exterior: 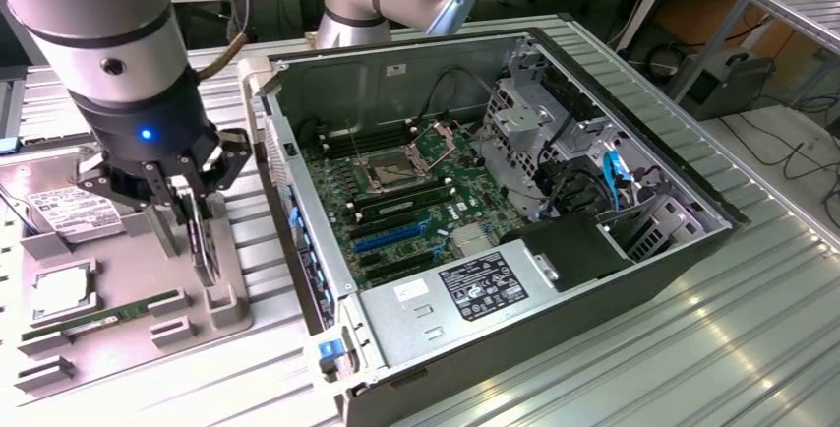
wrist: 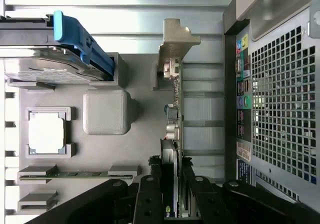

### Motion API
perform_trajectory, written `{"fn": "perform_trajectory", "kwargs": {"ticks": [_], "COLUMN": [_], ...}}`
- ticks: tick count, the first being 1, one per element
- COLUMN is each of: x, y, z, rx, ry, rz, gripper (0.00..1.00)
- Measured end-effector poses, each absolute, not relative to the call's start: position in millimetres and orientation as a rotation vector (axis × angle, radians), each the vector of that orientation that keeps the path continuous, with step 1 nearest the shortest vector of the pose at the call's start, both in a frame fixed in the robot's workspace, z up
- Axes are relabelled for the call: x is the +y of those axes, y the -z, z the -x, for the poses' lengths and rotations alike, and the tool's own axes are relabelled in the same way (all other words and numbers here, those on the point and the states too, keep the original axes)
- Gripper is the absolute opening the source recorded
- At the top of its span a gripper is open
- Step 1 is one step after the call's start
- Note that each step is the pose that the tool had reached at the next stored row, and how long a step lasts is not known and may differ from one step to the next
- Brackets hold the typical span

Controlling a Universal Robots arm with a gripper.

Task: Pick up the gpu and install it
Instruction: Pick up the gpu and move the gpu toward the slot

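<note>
Grey tray (exterior: 125,255) on slatted metal bench (exterior: 617,368), pincer (exterior: 188,220) clamped on upright gpu (wrist: 171,68), open case (exterior: 381,68) beside

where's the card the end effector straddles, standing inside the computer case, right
No. The card the end effector straddles is held just above the grey tray beside the computer case, not inside it, as the exterior view shows.

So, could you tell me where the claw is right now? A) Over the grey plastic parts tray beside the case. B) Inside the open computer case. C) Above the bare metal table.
A: the claw is at the thin dark expansion card with a silver bracket, over the grey plastic parts tray, outside the open black computer case.
</note>
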State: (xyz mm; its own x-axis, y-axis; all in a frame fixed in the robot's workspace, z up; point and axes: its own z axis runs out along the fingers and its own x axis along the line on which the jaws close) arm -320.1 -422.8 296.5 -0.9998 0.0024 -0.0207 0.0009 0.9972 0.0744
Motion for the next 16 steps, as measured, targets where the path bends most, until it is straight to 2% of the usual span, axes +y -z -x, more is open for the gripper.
{"fn": "perform_trajectory", "kwargs": {"ticks": [8,16], "x": [-425.9,-443.1], "y": [-339.5,-392.1], "z": [318.5,300.9], "rx": [3.123,3.133], "ry": [-0.116,-0.117], "rz": [-0.003,-0.003], "gripper": [0.26,0.26]}}
